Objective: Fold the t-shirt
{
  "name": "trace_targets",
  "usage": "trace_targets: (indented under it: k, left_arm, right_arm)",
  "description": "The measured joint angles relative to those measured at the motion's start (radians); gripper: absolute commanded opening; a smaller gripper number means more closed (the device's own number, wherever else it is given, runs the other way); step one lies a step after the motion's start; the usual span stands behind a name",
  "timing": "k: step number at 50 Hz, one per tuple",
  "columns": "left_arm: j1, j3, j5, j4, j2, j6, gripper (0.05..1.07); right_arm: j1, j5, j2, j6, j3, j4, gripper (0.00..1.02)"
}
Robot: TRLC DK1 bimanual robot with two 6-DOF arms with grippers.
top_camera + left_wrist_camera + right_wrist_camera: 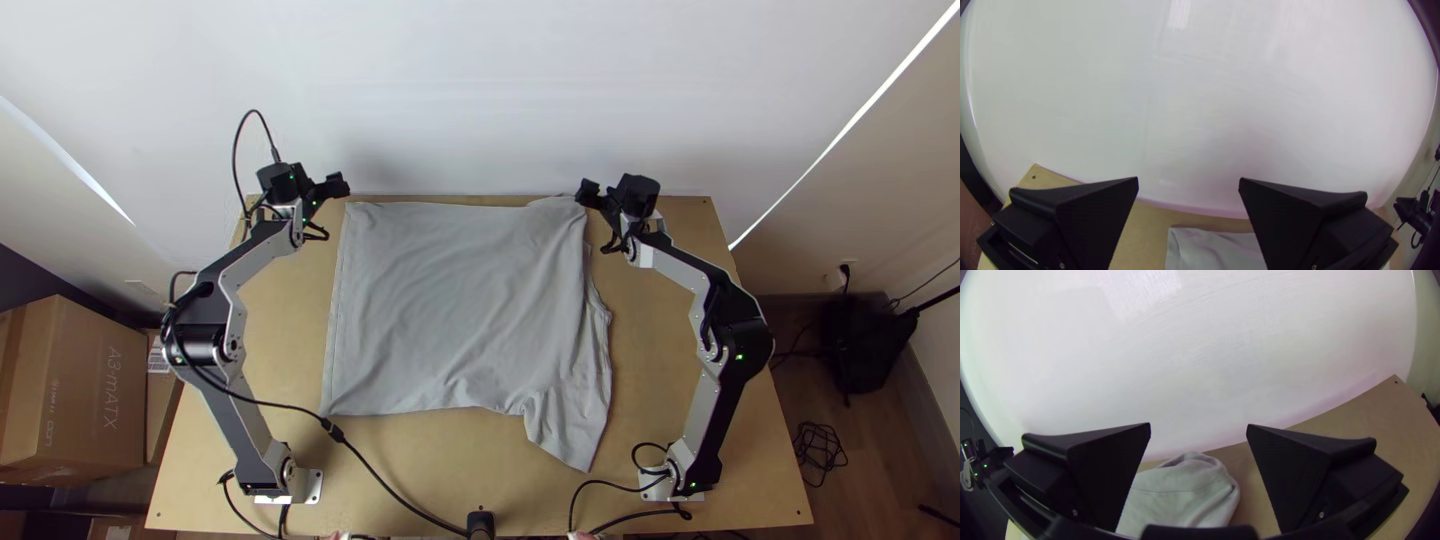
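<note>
In the top view a grey t-shirt (460,300) lies spread on the table, its left edge straight, one sleeve sticking out at the lower right. My left gripper (338,186) is just beyond its far left corner; my right gripper (588,193) is over its far right corner. The left wrist view has my left gripper (1188,180) open, with the shirt's corner (1210,250) below the gap. Through the right wrist view, my right gripper (1198,426) stands open too, and a rumpled part of the shirt (1185,495) lies beneath it. Neither holds cloth.
The wooden table (480,480) has bare strips around the shirt. A white wall (480,100) rises behind its far edge. Black cable (385,485) crosses the near left part to a black stand (480,524) at the near edge. Cardboard boxes (75,385) stand left of the table.
</note>
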Motion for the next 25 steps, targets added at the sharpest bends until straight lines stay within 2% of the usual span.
trace_targets:
  k: [6,16,25]
  left_arm:
    - [0.005,-0.031,0.0,-0.074,-0.138,-0.003,1.03]
    - [0.027,-0.106,0.051,-0.183,-0.448,-0.006,1.03]
    - [0.04,-0.224,0.061,-0.26,-0.68,-0.01,1.03]
  right_arm:
    - [-0.025,-0.025,-0.06,0.002,0.0,-0.163,0.92]
    - [-0.093,-0.124,-0.223,0.005,-0.018,-0.404,0.98]
    - [-0.18,-0.207,-0.435,0.004,-0.144,-0.48,0.98]
